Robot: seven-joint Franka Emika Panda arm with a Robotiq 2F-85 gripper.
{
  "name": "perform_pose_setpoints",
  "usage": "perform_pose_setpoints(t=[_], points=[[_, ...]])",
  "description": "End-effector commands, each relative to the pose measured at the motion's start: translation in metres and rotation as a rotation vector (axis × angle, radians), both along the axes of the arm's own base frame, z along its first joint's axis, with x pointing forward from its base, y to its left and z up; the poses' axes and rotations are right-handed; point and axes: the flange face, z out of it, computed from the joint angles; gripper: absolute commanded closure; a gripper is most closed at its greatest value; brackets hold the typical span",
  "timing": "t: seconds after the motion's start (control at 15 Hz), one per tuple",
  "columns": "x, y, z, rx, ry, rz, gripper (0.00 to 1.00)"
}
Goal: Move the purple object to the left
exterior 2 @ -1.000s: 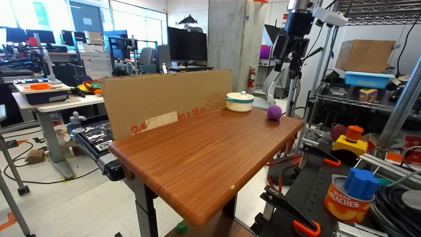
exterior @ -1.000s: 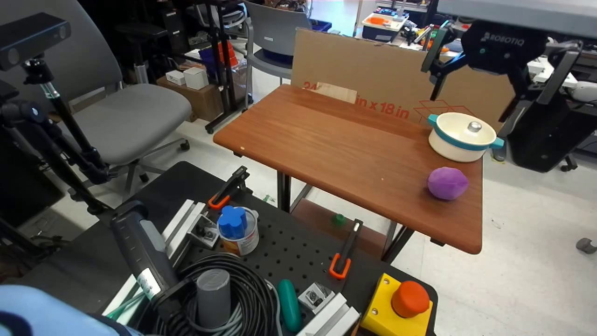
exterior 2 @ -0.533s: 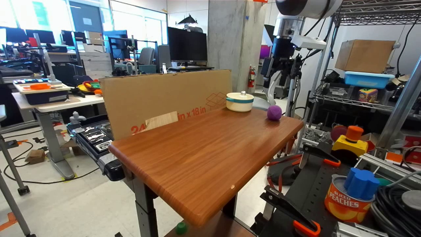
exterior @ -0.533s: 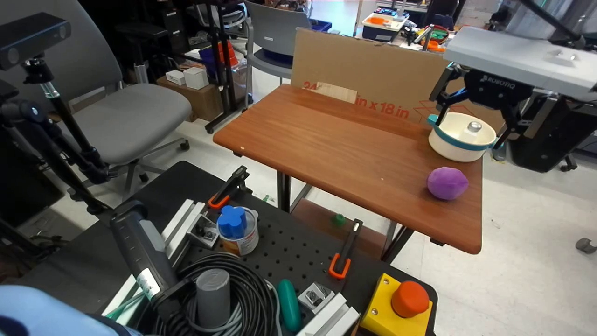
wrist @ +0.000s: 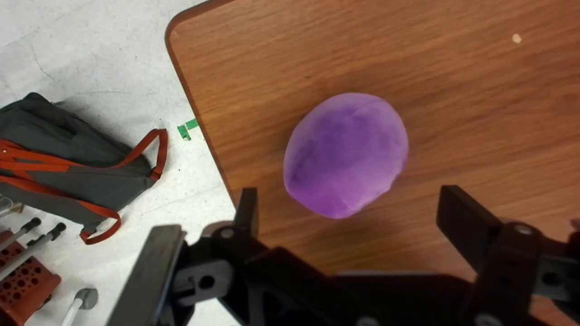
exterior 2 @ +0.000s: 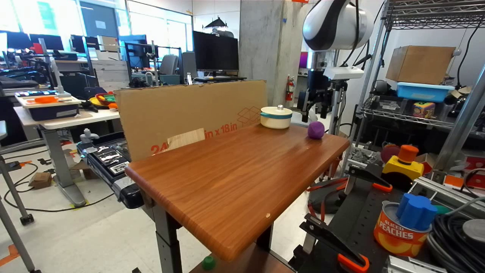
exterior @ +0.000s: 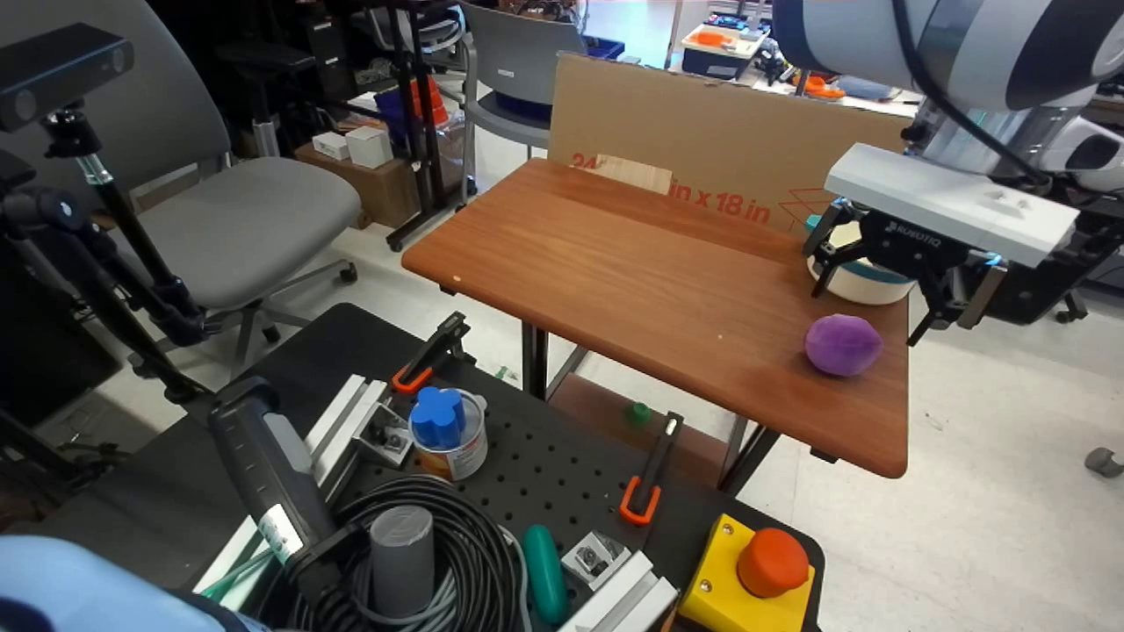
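While the claw (exterior: 866, 313) hangs spread and empty, the purple lump (wrist: 346, 156) rests on the table (wrist: 498, 113) below and, in the wrist view, ahead of it, roughly in line with its gap, so forward and down seems next.

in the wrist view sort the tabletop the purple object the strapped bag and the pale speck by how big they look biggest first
Tabletop
Purple object and strapped bag: too close to rank, as the latter runs out of frame
Pale speck
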Motion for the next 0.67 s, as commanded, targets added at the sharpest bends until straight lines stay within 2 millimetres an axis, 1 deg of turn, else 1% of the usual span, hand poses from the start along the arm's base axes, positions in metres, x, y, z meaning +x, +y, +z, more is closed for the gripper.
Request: perform_pose_setpoints(t=[0.0, 0.07, 0.13, 0.2, 0.33, 0.47, 0.6], points=[[0.012, 0.0, -0.02, 0.01, 0.104, -0.028, 0.0], [0.012, 0.001, -0.027, 0.003, 0.145, -0.053, 0.25], [0.013, 0.002, -0.031, 0.002, 0.174, -0.065, 0.26], [0.014, 0.002, -0.035, -0.004, 0.193, -0.083, 0.35], [0.017, 0.002, -0.036, -0.019, 0.202, -0.101, 0.51], [0.018, 0.005, -0.027, -0.029, 0.189, -0.089, 0.66], [0.018, 0.016, -0.011, -0.038, 0.163, -0.037, 0.77]])
